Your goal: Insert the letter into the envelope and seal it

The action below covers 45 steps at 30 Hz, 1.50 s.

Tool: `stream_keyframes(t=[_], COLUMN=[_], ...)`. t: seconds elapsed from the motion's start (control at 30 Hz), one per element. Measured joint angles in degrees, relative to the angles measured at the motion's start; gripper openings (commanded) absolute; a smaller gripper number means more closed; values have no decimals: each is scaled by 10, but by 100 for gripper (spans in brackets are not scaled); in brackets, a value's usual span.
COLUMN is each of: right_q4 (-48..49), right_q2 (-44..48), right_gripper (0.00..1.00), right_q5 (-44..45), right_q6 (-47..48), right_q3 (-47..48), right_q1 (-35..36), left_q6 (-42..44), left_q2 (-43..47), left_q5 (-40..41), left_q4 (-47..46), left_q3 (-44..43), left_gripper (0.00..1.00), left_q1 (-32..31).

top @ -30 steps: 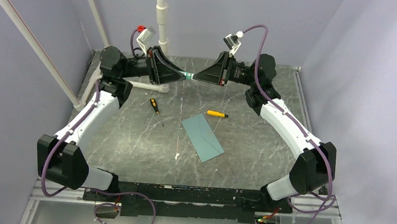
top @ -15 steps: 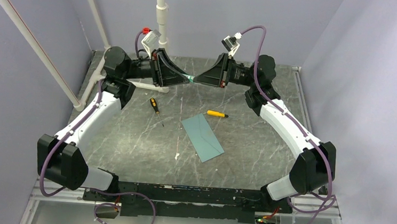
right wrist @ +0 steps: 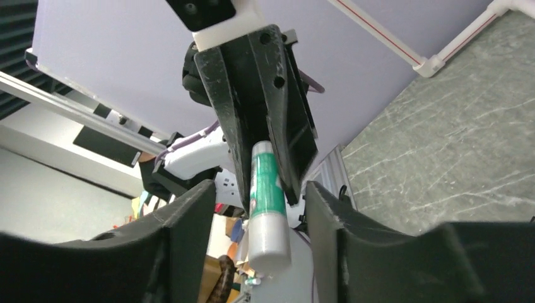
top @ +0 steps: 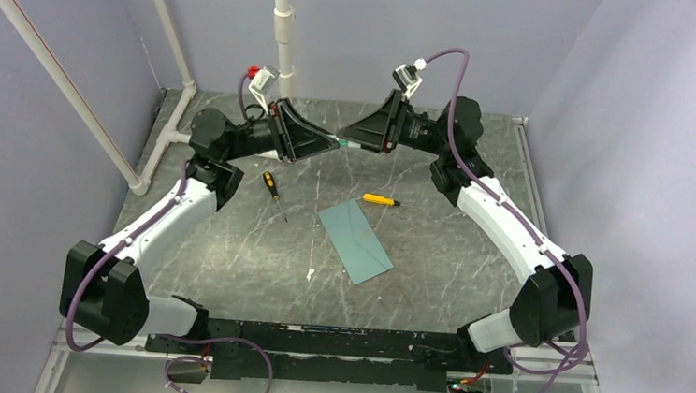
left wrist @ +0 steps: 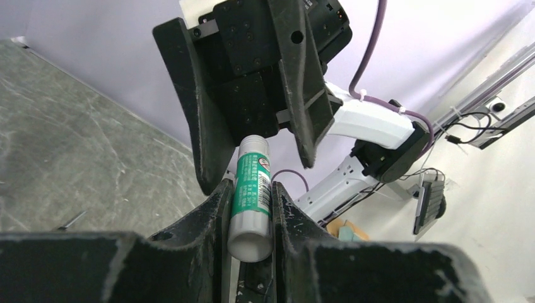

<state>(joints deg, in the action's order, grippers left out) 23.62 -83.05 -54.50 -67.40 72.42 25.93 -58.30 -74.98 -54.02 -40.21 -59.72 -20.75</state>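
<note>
The grey marbled bench (top: 228,243) carries little. Both arms are raised over its far half, and their tips meet in the air near the back wall.

The envelope (top: 355,242) lies flat on the bench near the middle, between the two arms and well below the grippers, untouched. It is a plain, unmarked teal blue-grey oblong set on a diagonal, with its far end pointing left and its near end right. Faint slanting fold lines show at its far end.

A screwdriver (top: 272,186) with a black and yellow handle lies to the left of the envelope. A yellow-handled tool (top: 380,200) lies just beyond the envelope's far edge. Both are apart from it.

The left gripper (left wrist: 251,205) is narrow, its fingers pressed on both sides of a glue stick (left wrist: 251,183) with a green label and a white body.

The right gripper (right wrist: 258,202) faces it, its fingers standing wide on either side of the stick's white end. The right wrist view shows a gap on each side, so nothing is clamped there.
</note>
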Motion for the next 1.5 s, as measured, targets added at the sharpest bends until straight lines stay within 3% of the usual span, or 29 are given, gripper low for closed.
stream_keyframes(t=[0.13,0.33,0.63,0.8,0.97,1.5], right_q4=[-3,-22,-54,-50,-40,91], right_q2=[-8,-8,-2,-2,-3,-31], right_gripper=[74,72,49,28,0,0], right_q5=[3,4,12,14,5,-16], right_q6=[-10,-7,4,2,-13,-115], right_q3=[7,7,-2,-2,-2,-15], right_q1=[8,-2,-27,-28,-29,-25], left_q6=[-36,-58,-65,-64,-70,-42], left_q2=[-10,-13,-15,-19,-25,-47], left_q5=[9,15,13,7,5,-37], left_q4=[-39,-65,-72,-67,-71,-85], left_q3=[18,22,22,22,22,-16], left_gripper=[2,2,2,2,2,2], left_q1=[-6,8,19,23,23,28])
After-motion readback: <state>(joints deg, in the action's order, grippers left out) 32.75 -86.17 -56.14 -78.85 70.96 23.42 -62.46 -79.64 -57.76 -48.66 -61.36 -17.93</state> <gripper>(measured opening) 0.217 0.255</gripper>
